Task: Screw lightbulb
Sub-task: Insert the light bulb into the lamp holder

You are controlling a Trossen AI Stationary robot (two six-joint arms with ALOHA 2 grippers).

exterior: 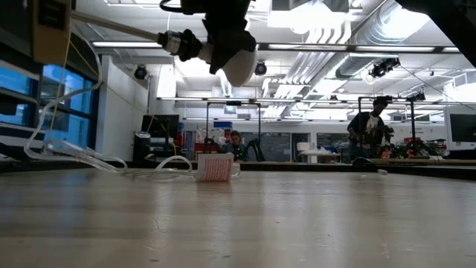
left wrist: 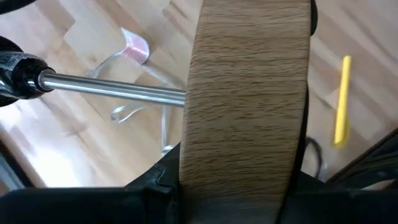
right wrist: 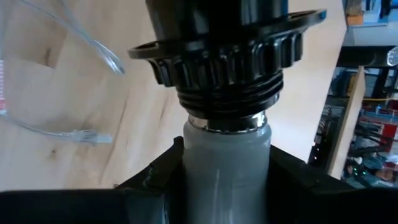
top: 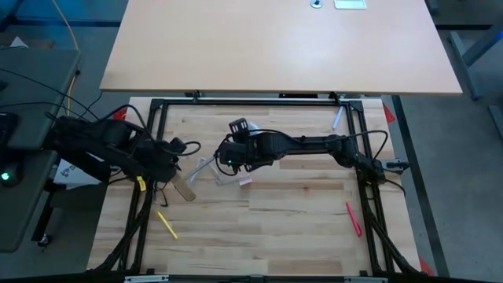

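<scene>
The white lightbulb (exterior: 239,65) sits with its metal screw base (right wrist: 227,122) at the mouth of a black ribbed socket (right wrist: 227,59). The socket ends a thin metal stem (left wrist: 112,90) on a round wooden disc (left wrist: 249,93). The lamp is held lying level, above the table. My left gripper (top: 174,182) is shut on the disc at the table's left. My right gripper (top: 228,159) is shut on the bulb, left of the table's middle. My left gripper pinches the wooden disc near its rim (left wrist: 242,180), one finger on each flat face. The disc stands on edge, lifted clear of the table. The stem sticks out level from one face, toward the right gripper. My right gripper pinches the bulb's pale neck (right wrist: 227,180) between its two fingers (right wrist: 155,180), just behind the screw base. The fingers lie along the bulb, pointing toward the socket and the table's left. The bulb is lifted clear of the table, in line with the socket.
A clear cable (exterior: 111,165) with a pink-and-white tag (exterior: 216,167) lies on the table under the lamp. A yellow marker (top: 167,224) lies near left, a red one (top: 354,218) near right. Black frame rails (top: 251,100) edge the table. People stand in the room beyond.
</scene>
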